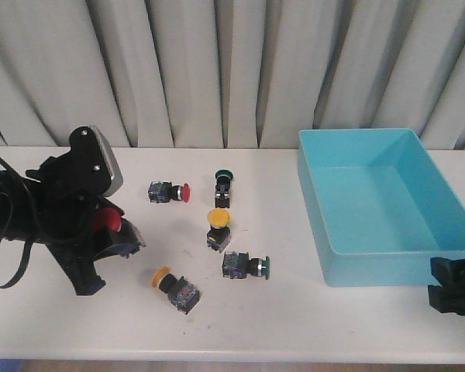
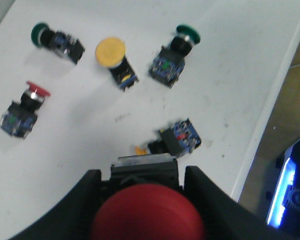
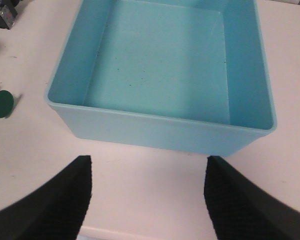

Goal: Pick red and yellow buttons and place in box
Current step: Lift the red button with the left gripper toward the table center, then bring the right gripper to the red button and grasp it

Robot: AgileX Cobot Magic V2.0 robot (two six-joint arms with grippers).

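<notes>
Grey curtains back a white worktop (image 1: 294, 325). Your left gripper (image 2: 145, 210) has its fingers closed on a red button (image 2: 147, 212); carry it high over the empty light-blue box (image 1: 372, 267) wall. Right gripper (image 3: 147, 200) idles, fingers spread.

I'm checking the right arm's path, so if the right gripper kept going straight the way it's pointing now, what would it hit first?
Most likely the near wall of the box. In the right wrist view the right gripper is open, with only bare table between its fingers and that wall. Its height is unclear, so it might pass over the rim.
</notes>
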